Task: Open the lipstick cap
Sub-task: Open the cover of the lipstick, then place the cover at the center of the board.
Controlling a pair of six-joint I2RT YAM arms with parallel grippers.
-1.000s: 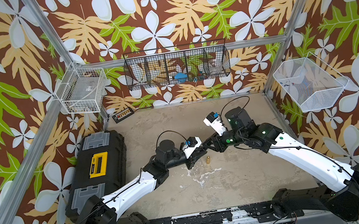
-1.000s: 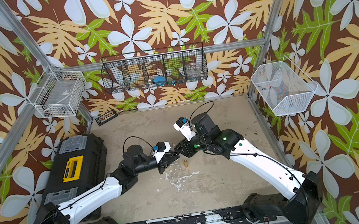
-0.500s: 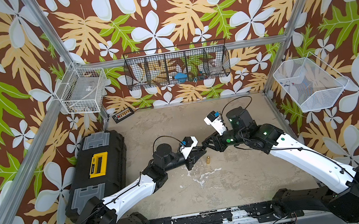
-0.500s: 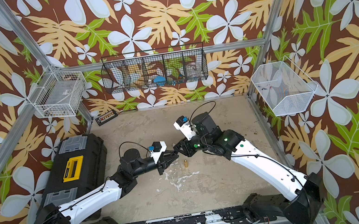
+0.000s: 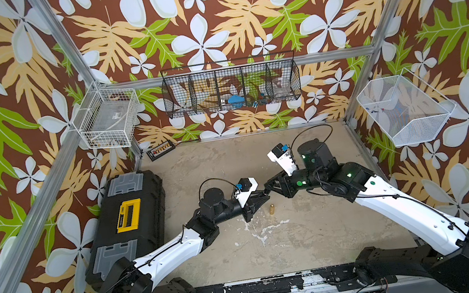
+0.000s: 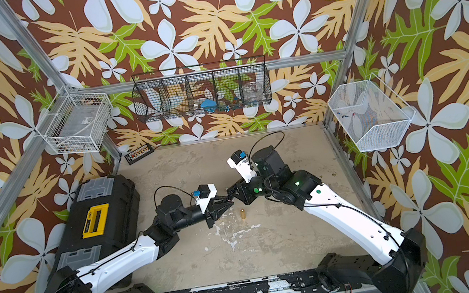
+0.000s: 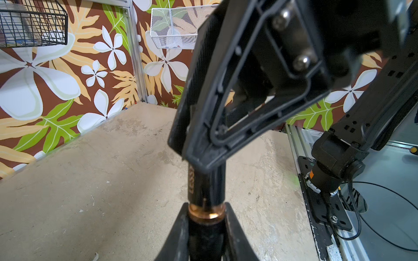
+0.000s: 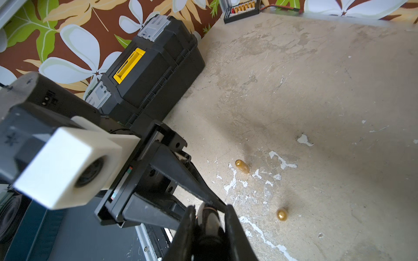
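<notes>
Black lipstick tube with a copper band (image 7: 206, 189) was held in the air over the middle of the worn beige desk (image 5: 311, 237), bridged between the two sets of jaws. In both top views that was mid-frame, where the white-and-black left arm (image 5: 167, 256) and the white-and-black right arm (image 5: 395, 201) met tip to tip; the tube was too small to make out there.

Left wrist view: left jaws pinched the tube's black base at the bottom edge of the frame, one jaw on each side just under the copper band. The black cap section with pale lettering ran up from the band, sat flush on it, and disappeared under the right jaws at frame centre.

Right wrist view: right jaws clamped on the lipstick end (image 8: 209, 217) at bottom centre, with the left jaws coming in from the lower left.

Small gold cylinder (image 5: 271, 209) stood on the desk just below the meeting point, apart from both arms. A second small gold rounded piece (image 8: 282, 214) lay near it in the right wrist view.

Black plastic toolbox with a yellow handle (image 5: 129, 215) sat at the desk's left edge.
</notes>
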